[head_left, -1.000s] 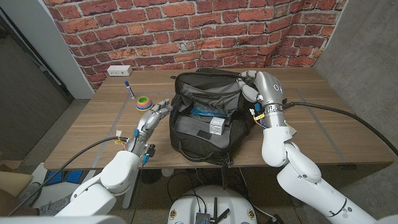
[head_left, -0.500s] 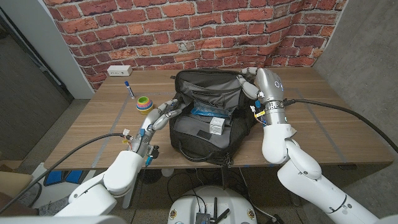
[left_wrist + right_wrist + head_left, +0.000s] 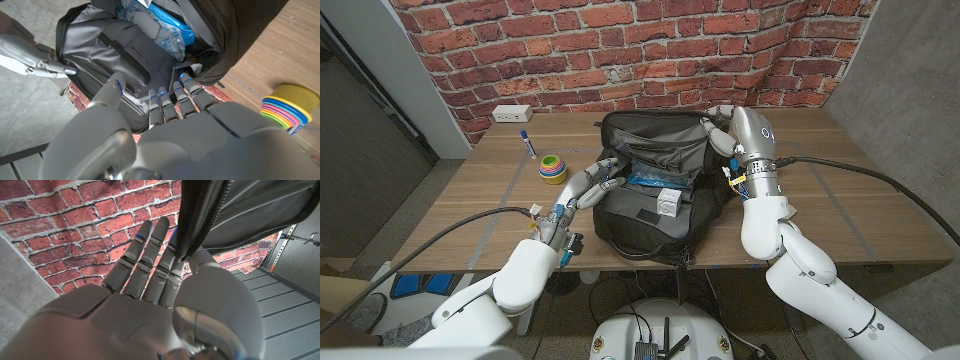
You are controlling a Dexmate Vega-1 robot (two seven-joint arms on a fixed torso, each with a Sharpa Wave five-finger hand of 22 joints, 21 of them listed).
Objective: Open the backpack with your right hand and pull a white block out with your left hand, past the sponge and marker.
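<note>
The black backpack [image 3: 655, 190] sits in the middle of the wooden table [image 3: 840, 215], its main compartment gaping toward you, and inside it you can see a white block [image 3: 669, 204] lying on the grey lining just in front of a blue-and-white packet [image 3: 650, 181]. Your right hand [image 3: 725, 132] is at the bag's far right rim; in the right wrist view the thumb and a finger pinch the black zippered edge [image 3: 197, 215], with the other fingers stretched out straight beside it, so that hand grasps the backpack's opening. Your left hand [image 3: 588, 183] is at the bag's left rim with its fingers [image 3: 172, 97] spread and reaching over the edge into the compartment; it holds nothing, and the white block lies apart from its fingertips. Left of the bag stands a stack of coloured rings [image 3: 553, 166], with a blue marker [image 3: 527, 143] farther back and a white power strip [image 3: 511, 113] by the brick wall [image 3: 620, 50].
</note>
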